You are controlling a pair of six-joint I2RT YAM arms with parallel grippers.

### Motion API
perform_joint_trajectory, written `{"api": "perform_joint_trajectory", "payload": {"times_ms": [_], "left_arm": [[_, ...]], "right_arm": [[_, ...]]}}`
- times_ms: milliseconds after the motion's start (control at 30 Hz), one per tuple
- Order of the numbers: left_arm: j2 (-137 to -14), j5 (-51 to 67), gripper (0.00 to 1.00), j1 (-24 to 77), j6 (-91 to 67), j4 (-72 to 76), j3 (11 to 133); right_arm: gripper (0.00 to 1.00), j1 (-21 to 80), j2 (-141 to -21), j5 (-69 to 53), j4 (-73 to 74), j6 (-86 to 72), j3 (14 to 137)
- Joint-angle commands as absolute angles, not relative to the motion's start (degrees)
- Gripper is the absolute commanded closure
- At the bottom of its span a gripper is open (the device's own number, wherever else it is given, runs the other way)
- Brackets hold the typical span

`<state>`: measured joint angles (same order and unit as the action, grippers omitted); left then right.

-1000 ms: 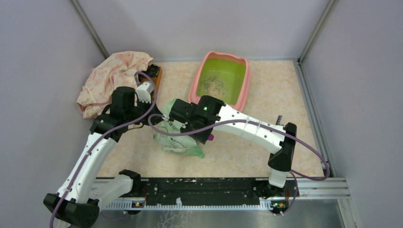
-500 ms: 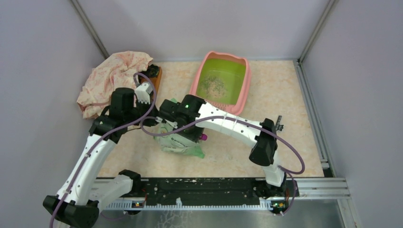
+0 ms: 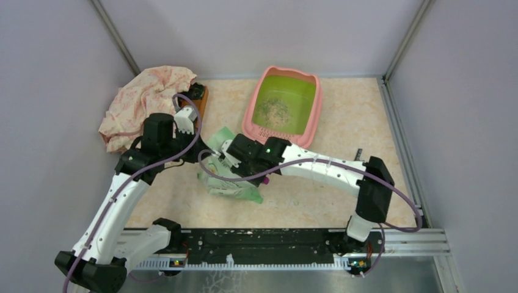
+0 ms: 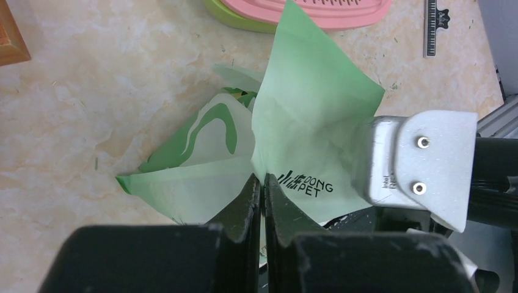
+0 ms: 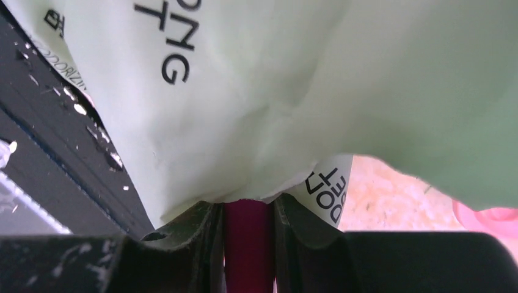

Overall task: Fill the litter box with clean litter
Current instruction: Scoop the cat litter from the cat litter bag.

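The litter box (image 3: 284,104) has a pink rim and a lime-green inside, and stands at the back with a thin scatter of granules (image 3: 273,108) on its floor. Its rim shows at the top of the left wrist view (image 4: 317,7). The light green printed bag (image 3: 231,180) lies in front of it. My left gripper (image 3: 198,154) is shut on an upper edge of the bag (image 4: 305,122), jaws tight on the film (image 4: 263,183). My right gripper (image 3: 225,157) is shut on a magenta scoop handle (image 5: 247,244) and pushed against the bag (image 5: 275,73). No heap of clean litter shows.
A pink flowered cloth (image 3: 146,101) lies at the back left beside a brown wooden block (image 3: 198,97) (image 4: 9,36). A small black ruler-like piece (image 3: 358,157) (image 4: 432,27) lies right of the box. Grey walls close three sides; a metal rail (image 3: 281,241) runs along the near edge.
My right arm swung left, then settled lower against the bag. The magenta scoop end that showed beside the bag still shows from above. My left arm held still.
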<state>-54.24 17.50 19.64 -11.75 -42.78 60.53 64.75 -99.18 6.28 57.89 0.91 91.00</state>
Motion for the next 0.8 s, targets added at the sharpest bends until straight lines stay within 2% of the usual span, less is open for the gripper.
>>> {"api": "perform_joint_trajectory", "payload": {"times_ms": [0, 267, 767], "left_arm": [[-53.9, 16.7, 0.93, 19.7, -11.3, -43.7, 61.2], [-54.7, 14.5, 0.93, 19.7, -11.2, -44.4, 61.8], [-56.4, 13.3, 0.93, 19.8, -11.2, -44.9, 64.6]], "right_arm": [[1.00, 64.1, -92.0, 6.7, 36.8, 2.2, 79.0], [1.00, 65.6, -76.4, 10.7, 28.2, 5.2, 68.3], [1.00, 68.9, -54.1, 15.5, 26.9, 0.5, 49.9]]}}
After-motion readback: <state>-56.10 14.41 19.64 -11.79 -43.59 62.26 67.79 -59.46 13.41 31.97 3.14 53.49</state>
